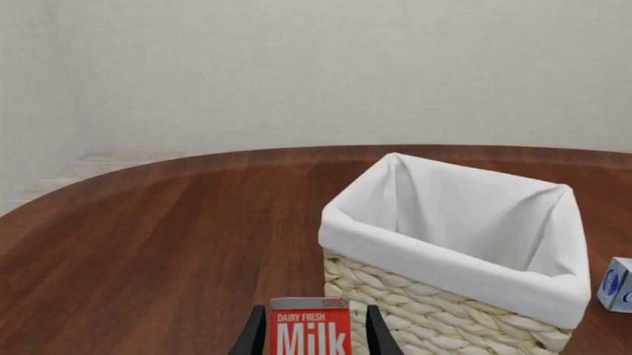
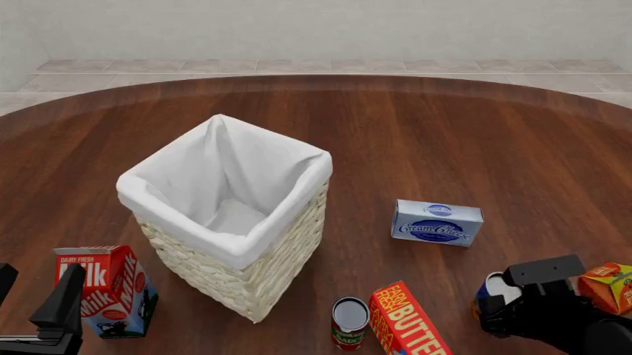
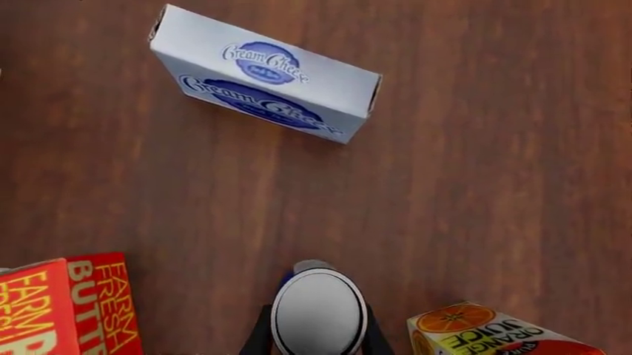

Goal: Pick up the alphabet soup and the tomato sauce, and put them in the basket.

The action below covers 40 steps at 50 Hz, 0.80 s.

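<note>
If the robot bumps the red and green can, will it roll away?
Probably not at first: the tomato sauce stands upright on its flat bottom, so it should slide or tip. If it tips onto its round side, it could roll. It looks stiff metal, so probably won't squash.

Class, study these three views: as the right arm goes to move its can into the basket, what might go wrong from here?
1. The alphabet soup sits between the right gripper fingers, close to the orange juice and butter; either could get knocked.
2. The basket is tall, so a low carry may hit its rim.
3. The left gripper straddles the milk, not the tomato sauce.
</note>
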Tool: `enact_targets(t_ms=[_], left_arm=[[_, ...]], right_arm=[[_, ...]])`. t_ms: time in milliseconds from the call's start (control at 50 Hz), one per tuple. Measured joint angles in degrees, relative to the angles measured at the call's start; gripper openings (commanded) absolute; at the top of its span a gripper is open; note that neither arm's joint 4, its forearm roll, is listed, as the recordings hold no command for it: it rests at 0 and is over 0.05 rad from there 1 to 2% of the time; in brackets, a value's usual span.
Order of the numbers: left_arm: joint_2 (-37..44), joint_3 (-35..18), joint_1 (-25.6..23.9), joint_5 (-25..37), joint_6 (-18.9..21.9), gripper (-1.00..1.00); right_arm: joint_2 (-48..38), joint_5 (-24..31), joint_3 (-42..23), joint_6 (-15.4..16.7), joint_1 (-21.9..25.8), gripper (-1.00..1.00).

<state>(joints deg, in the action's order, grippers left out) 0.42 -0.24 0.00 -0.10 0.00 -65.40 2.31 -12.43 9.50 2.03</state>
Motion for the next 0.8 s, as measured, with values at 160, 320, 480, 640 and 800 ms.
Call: enact_targets(t_ms=[160,320,480,640,800], left_arm=[[0.0,0.0,0.0,0.0,0.0,1.0],[0.0,0.0,0.0,0.0,0.0,1.0],[0.0,0.0,0.0,0.0,0.0,1.0],[0.0,0.0,0.0,0.0,0.0,1.0],[0.0,0.0,0.0,0.0,0.0,1.0]], right_arm=[[2.13,2.25,-0.8,-0.15,0.59,-1.0],[4.22,4.78,-2.14,-0.1,1.07,-1.0],[6.66,7.74,-3.58,-0.31,1.84,-1.0],[8.9,10.49,-5.1,-0.52,2.72,-1.0],[10.78,12.84,-6.66,-0.64,3.52,-1.0]])
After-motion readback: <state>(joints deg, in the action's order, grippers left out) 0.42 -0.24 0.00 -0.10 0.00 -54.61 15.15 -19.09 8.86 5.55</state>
